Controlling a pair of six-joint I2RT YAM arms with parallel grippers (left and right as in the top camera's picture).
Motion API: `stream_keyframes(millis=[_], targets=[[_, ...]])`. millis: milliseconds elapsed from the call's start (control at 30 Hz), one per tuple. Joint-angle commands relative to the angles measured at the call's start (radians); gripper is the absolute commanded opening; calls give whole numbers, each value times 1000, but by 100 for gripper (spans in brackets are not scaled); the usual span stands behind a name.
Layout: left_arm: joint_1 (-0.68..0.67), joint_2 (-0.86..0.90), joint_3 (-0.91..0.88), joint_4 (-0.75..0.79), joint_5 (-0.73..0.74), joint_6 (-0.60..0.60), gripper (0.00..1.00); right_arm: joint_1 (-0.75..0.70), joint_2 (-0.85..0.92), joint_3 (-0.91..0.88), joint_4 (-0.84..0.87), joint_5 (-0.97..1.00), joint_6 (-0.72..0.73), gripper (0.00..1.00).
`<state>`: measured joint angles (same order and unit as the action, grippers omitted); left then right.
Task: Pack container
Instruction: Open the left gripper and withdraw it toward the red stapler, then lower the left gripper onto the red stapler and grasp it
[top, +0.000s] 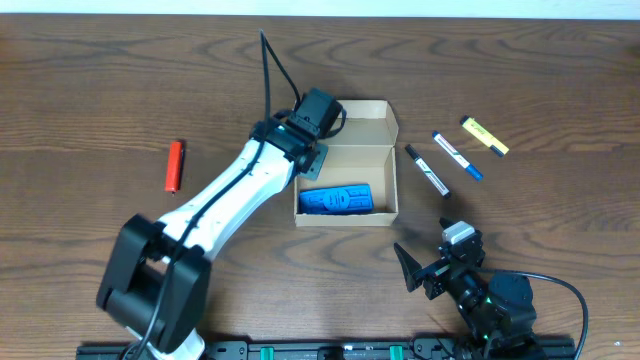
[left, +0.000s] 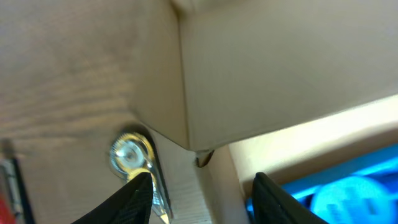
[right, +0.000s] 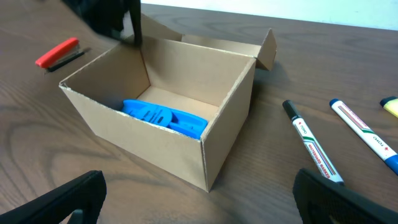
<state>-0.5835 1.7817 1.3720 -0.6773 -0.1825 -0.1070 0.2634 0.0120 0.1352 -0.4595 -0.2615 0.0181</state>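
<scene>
— What's on that dark, wood-grained table (top: 100, 80)?

— The container (top: 350, 163), mid-frame from overhead. It's plain matte cardboard, boxy, with its long side running left to right and its flap lid open toward the top edge.

— And the claws?

— The left gripper (left: 202, 199) is spread, straddling the box's upper-left wall. The right gripper (top: 425, 274), lower right, is splayed wide. A ribbed blue plastic piece (top: 337, 200) lies lengthwise inside.

red stapler (top: 175, 165) left | black marker (top: 427, 171), blue marker (top: 457, 155), yellow highlighter (top: 484, 136) right | wooden table (top: 80, 100)
</scene>
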Motion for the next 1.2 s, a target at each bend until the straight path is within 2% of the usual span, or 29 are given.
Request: stream_keyframes(millis=[0, 100, 267, 367, 433, 667, 733, 867, 1033, 1167], targets=[[19, -92, 49, -6, 7, 6, 52, 19, -5, -5, -1, -5, -8, 99], [70, -146, 49, -12, 7, -13, 52, 19, -5, -5, -1, -5, -8, 99], [244, -181, 48, -66, 7, -54, 52, 19, -5, -5, -1, -5, -8, 99], [348, -174, 40, -79, -10, -37, 53, 19, -5, -5, -1, -5, -8, 99], [402, -162, 36, -76, -11, -10, 57, 19, -5, -5, -1, -5, -8, 99], [552, -101, 34, -85, 4, 55, 58, 19, -5, -5, -1, -5, -8, 99], [577, -80, 27, -86, 29, 108, 63, 19, -5, -5, -1, -4, -8, 99], [603, -24, 1, -85, 46, 171, 79, 19, -5, -5, -1, -5, -8, 99], [620, 35, -9, -85, 56, 188, 87, 19, -5, -5, -1, -5, -8, 99], [645, 95, -9, -84, 128, 248, 87, 19, -5, -5, -1, -5, -8, 99]])
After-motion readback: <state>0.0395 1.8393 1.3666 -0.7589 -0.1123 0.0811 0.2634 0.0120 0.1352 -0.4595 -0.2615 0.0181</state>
